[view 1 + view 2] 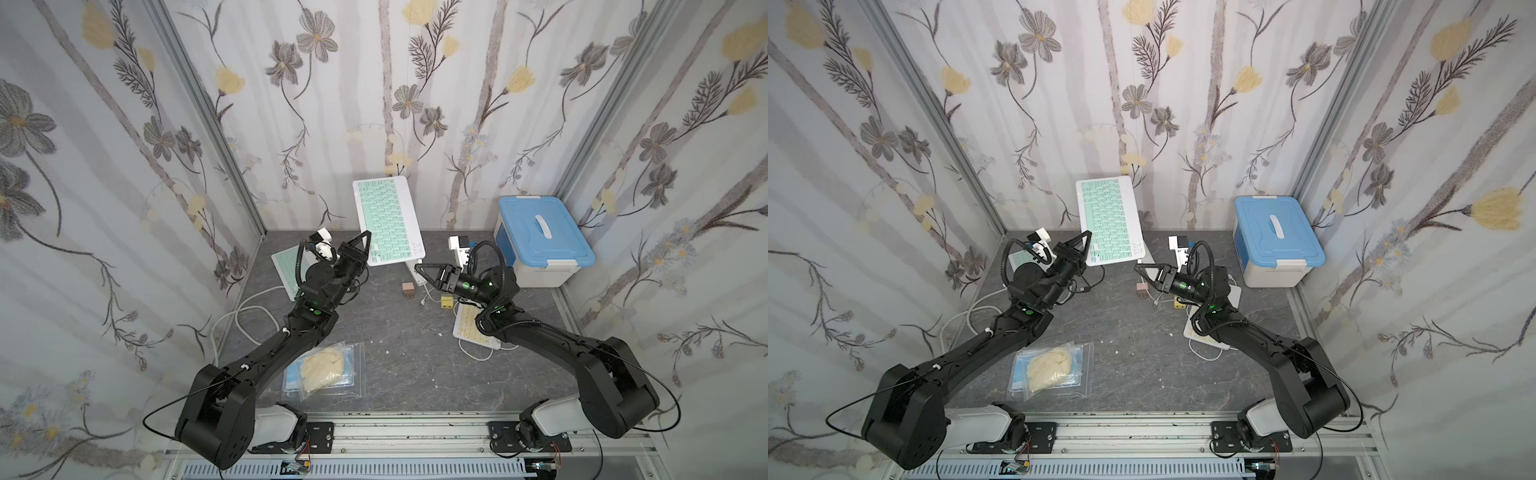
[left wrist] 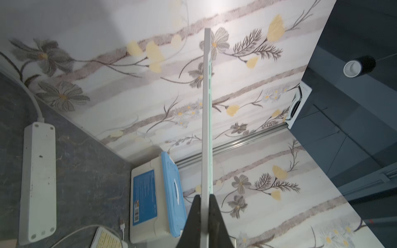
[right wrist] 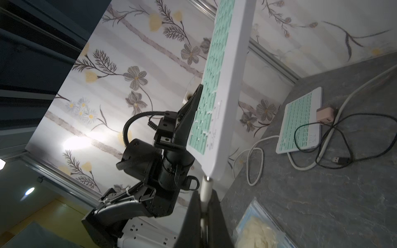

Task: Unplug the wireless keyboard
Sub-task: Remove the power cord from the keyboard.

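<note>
The wireless keyboard (image 1: 388,220) (image 1: 1111,220), white with mint green keys, is lifted off the table and tilted up toward the back wall. My left gripper (image 1: 368,235) (image 1: 1089,233) (image 2: 205,195) is shut on its near edge, and the left wrist view shows the board edge-on (image 2: 207,107). My right gripper (image 1: 417,266) (image 1: 1136,267) (image 3: 204,192) is shut on a white cable plug (image 3: 205,186). The plug's metal tip is bare, right at the keyboard's lower corner (image 3: 225,85); I cannot tell whether they touch.
A second mint keyboard (image 1: 286,266) lies at the back left amid white and black cables (image 3: 333,137). A yellow-keyed keyboard (image 1: 471,328) lies under the right arm. A blue-lidded box (image 1: 540,237) stands at the back right. A power strip (image 2: 38,182), pink charger (image 1: 407,288) and bagged gloves (image 1: 324,370) are on the table.
</note>
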`<state>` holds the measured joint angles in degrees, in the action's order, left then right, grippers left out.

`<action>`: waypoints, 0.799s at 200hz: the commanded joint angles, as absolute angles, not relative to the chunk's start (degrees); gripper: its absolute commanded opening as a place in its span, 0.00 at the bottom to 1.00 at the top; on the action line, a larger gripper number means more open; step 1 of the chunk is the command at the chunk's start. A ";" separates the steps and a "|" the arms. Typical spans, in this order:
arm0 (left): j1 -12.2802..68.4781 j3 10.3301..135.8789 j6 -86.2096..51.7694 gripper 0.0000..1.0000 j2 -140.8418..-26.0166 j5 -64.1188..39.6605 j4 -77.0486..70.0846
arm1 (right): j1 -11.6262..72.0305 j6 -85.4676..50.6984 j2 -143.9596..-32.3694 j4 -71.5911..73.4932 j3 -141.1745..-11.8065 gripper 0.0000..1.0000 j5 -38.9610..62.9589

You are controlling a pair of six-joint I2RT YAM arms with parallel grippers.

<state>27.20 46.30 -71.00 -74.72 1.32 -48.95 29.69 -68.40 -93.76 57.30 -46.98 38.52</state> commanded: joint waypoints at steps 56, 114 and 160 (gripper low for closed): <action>28.09 49.37 -70.76 0.00 -75.32 11.57 -51.76 | 30.70 -55.90 -89.65 47.43 -36.79 0.00 65.19; 28.03 50.26 -70.62 0.00 -75.43 10.99 -50.94 | 28.39 -48.47 -85.79 39.07 -36.46 0.00 68.55; 28.04 50.59 -70.51 0.00 -75.34 9.46 -49.48 | 24.95 -45.40 -85.72 30.85 -38.32 0.00 63.74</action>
<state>28.12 50.15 -70.48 -76.01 9.04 -45.54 26.89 -49.30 -85.76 36.99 -36.97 65.32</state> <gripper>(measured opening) 0.079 0.049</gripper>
